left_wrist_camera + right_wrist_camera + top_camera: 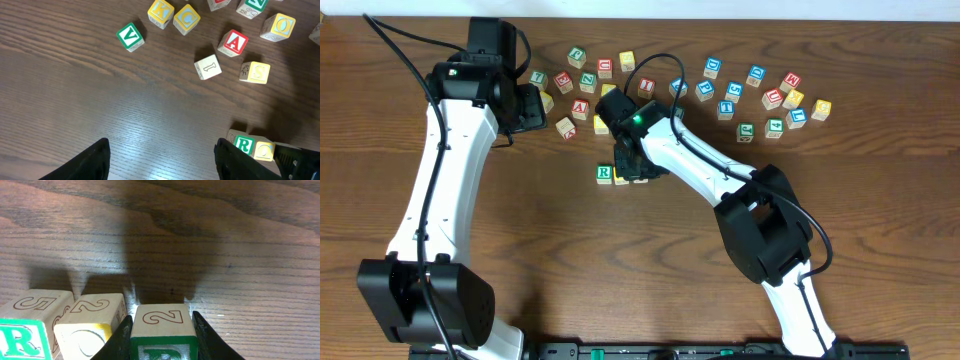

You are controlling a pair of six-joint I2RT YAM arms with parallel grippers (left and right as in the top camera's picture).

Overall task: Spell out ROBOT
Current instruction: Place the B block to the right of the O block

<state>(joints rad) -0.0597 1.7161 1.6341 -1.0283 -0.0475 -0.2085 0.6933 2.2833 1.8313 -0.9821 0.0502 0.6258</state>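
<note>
Right wrist view is showing the right claw (161, 332) clamping a green-lettered block (161, 316) between its fingers. The block is sitting on the counter (200, 240), its letter cut off by the frame edge. Just beside it, a yellow-faced block (87, 325) is touching the R block (22, 330), all three lining up in a row. Left wrist view is showing the left claw (161, 157) hovering with fingers wide apart, gripping nothing, the V block (130, 36) and other loose blocks (740, 90) lying scattered beyond.
</note>
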